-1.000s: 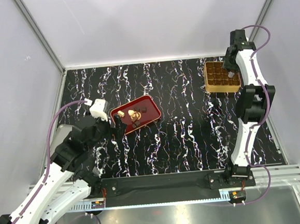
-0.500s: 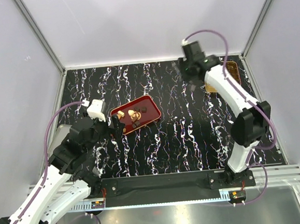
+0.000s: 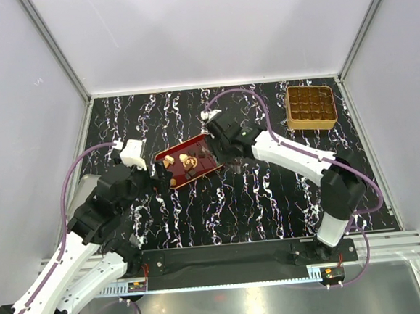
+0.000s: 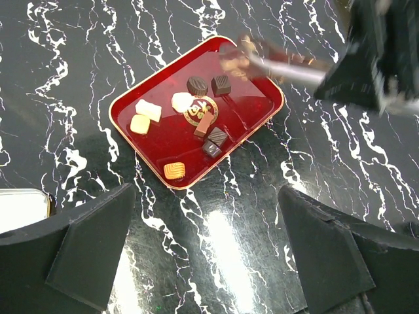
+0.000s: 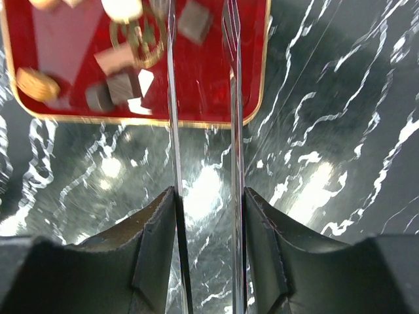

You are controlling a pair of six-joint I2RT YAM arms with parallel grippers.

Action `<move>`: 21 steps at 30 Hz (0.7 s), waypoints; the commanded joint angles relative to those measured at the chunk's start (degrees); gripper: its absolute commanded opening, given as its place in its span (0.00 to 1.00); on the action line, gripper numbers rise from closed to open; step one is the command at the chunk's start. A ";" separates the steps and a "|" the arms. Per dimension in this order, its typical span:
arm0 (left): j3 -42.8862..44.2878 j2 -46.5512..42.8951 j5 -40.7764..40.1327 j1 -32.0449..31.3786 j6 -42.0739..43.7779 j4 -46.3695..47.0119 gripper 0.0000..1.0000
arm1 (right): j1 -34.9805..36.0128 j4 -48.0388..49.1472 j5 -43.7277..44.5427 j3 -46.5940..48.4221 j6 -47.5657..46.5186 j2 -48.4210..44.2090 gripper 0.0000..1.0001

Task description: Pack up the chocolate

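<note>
Chocolate (image 4: 221, 84) lumps, glossy red tray (image 4: 157, 147) | left end effector (image 4: 204, 193), right end effector (image 5: 198, 19): released

Chocolate (image 4: 182, 101), nine or so small lumps, cream, tan and dark brown, scattered across red tray (image 4: 154, 147)

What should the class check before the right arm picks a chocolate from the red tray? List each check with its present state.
1. Right gripper open: ok.
2. Chocolates lying loose on the red tray: ok.
3. Dark piece lined up in the right gripper's gap: ok.
4. Right gripper's height above the tray: cannot tell.
5. Left gripper open, holding nothing: ok.
6. Free cell in the golden box: cannot tell.
</note>
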 commanded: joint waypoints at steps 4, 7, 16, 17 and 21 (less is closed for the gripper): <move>0.25 -0.37 -1.89 0.02 0.63 2.07 0.99 | 2.67 5.39 3.97 -3.49 0.07 -2.39 0.49; 0.25 -0.11 -1.89 0.02 0.72 1.99 0.99 | 3.38 5.39 5.64 -3.32 -0.20 -1.51 0.49; 0.25 -0.20 -1.81 0.02 0.72 1.99 0.99 | 5.31 6.54 7.04 -3.94 -0.28 1.04 0.51; 0.25 -0.20 -1.72 0.02 0.63 1.99 0.99 | 5.57 6.36 8.62 -3.59 -0.46 1.30 0.51; 0.25 -0.28 -1.72 0.02 0.63 2.07 0.99 | 5.84 6.53 9.95 -3.41 -1.43 2.80 0.51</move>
